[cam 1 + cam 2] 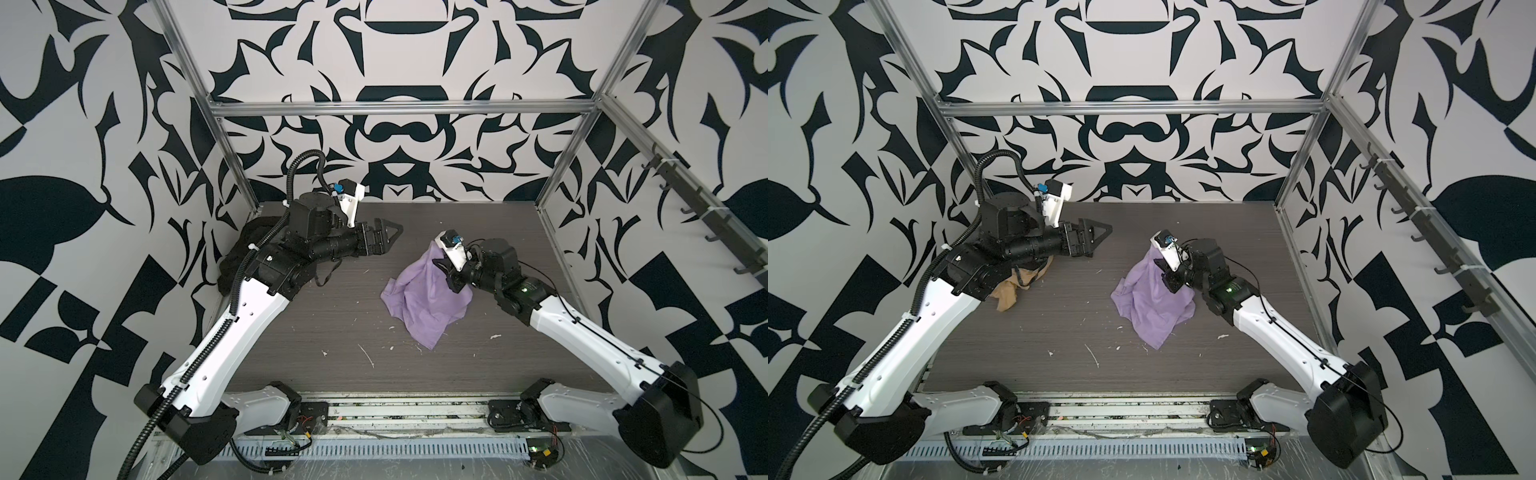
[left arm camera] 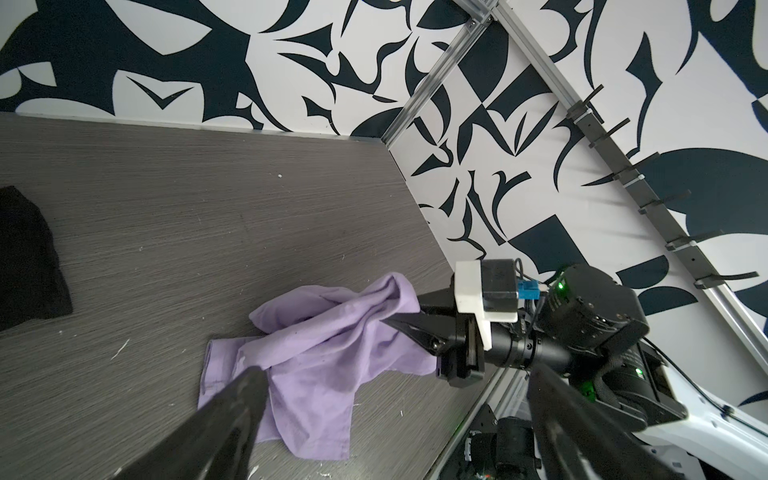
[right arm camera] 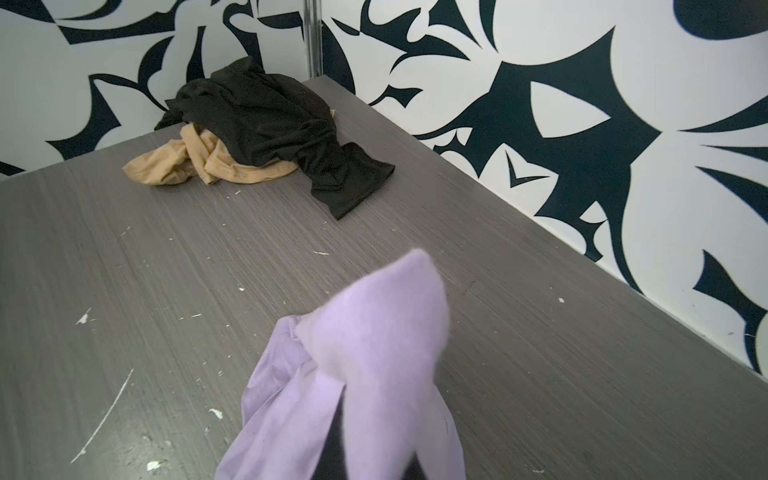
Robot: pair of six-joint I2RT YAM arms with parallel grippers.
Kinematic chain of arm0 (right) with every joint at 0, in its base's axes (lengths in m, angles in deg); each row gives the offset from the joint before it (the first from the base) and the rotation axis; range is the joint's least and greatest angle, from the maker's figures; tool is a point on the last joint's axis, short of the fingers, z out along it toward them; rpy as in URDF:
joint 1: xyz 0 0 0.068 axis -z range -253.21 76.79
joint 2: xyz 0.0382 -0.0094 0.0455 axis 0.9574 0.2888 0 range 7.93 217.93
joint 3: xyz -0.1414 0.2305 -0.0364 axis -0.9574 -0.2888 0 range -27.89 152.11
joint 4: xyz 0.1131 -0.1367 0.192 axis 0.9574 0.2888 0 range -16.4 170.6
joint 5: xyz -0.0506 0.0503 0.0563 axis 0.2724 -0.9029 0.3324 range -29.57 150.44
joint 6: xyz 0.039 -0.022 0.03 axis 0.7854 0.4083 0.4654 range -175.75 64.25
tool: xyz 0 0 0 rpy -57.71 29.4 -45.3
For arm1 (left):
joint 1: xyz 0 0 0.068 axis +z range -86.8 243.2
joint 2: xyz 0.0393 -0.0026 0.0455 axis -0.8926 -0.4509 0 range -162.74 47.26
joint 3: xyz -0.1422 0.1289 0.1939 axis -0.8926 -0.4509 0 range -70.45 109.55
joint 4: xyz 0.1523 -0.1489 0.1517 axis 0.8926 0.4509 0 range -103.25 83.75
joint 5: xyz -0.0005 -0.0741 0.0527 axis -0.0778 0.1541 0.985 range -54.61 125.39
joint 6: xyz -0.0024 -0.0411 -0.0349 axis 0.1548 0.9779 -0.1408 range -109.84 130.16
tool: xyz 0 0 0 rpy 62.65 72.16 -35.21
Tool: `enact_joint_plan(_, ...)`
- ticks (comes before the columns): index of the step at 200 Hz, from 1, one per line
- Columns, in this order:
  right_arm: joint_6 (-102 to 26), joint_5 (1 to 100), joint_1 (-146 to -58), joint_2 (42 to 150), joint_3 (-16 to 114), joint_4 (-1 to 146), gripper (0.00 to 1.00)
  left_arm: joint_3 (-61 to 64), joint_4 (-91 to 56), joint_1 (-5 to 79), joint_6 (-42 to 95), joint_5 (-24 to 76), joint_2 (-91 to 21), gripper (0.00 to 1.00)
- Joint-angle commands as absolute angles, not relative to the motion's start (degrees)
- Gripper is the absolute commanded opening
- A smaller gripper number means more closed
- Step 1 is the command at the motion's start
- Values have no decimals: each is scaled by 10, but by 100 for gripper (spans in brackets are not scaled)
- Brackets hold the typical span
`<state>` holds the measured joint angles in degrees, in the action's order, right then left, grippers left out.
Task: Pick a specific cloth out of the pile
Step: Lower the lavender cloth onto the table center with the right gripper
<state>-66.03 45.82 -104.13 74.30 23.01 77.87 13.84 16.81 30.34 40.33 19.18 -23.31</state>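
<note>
At the worktop's far-left corner sits the pile, a black cloth over a tan-orange cloth. Beside it the left gripper hangs with its jaws spread wide, holding nothing. Well apart, near the middle, the lilac cloth lies partly on the worktop, with one bunched end pinched up in the closed right gripper.

A grey wood-grain desk is carrying a black cloth lying over a tan-orange cloth in its far left corner, a lilac cloth near its middle, and scattered white flecks.
</note>
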Motion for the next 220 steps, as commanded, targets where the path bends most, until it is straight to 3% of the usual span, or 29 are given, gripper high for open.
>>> enact_joint_plan(1,-630,437,-1058,719,218,765,0,131,174,305,402,197,-226,100)
enact_joint_plan(138,-547,473,-1214,745,150,701,0,139,170,306,402,197,-240,100)
enact_joint_plan(220,-555,489,-1168,756,117,664,0,121,163,306,401,203,-232,100)
